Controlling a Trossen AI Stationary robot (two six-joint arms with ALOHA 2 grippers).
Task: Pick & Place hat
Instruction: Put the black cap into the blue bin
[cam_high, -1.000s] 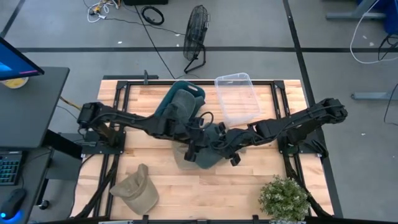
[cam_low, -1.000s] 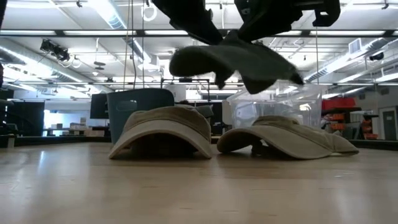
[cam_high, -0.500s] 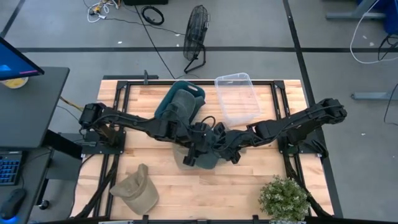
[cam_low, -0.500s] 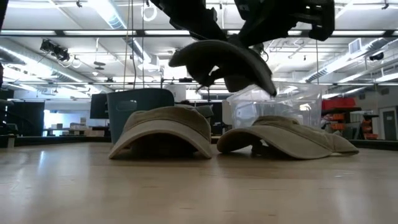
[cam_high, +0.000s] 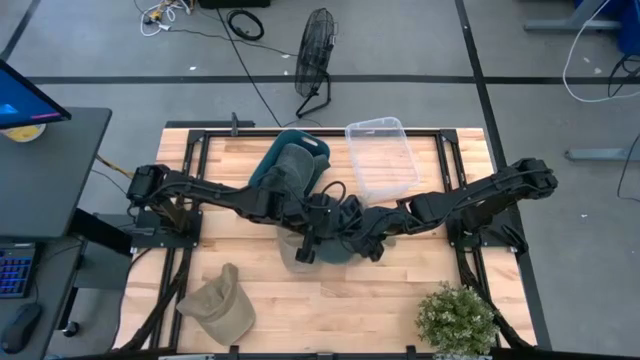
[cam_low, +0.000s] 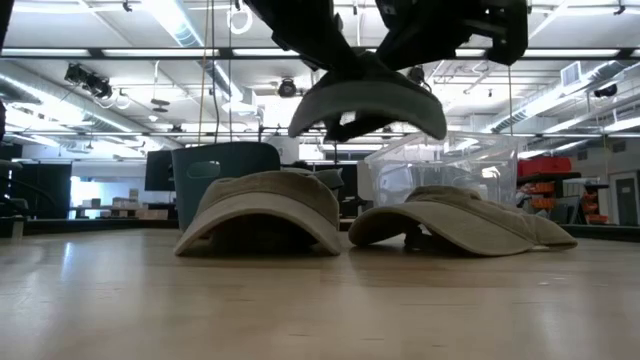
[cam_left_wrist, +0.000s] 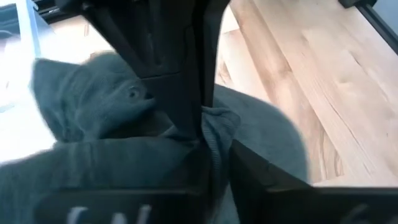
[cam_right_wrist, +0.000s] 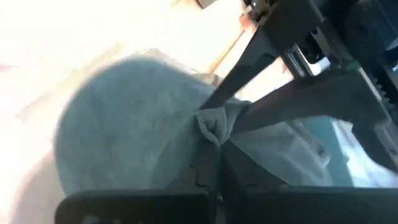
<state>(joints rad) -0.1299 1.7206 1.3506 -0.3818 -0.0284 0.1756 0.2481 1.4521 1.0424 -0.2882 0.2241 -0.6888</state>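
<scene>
A dark grey-green hat (cam_low: 366, 100) hangs in the air over the table's middle, crown up, between my two grippers. My left gripper (cam_high: 316, 236) reaches in from the left and is shut on it. My right gripper (cam_high: 352, 238) comes from the right and is shut on it too. Below them a tan hat (cam_low: 462, 221) lies on the table, mostly hidden under the arms in the high view. A second tan hat (cam_high: 221, 306) rests on its brim and rim near the front left. My left gripper pinches a bunched fold of the hat's cloth (cam_left_wrist: 214, 121) between its two fingers, coming slanting from the table's left. The hat is lifted clear of the table. My right gripper pinches a small bunch of the hat's cloth (cam_right_wrist: 213, 126) at its edge between its two fingers, coming from the table's right. The hat hangs roughly level.
A teal bin (cam_high: 292, 165) with a grey-green hat in it stands at the back centre. Beside it on the right is a clear plastic tub (cam_high: 383, 156). A potted plant (cam_high: 456, 319) stands at the front right corner.
My left gripper has stayed at the dark hat and taken hold of it. The hat, which hung tilted and stretched toward the right, has drawn together and now sits level, crown up, slightly higher.
</scene>
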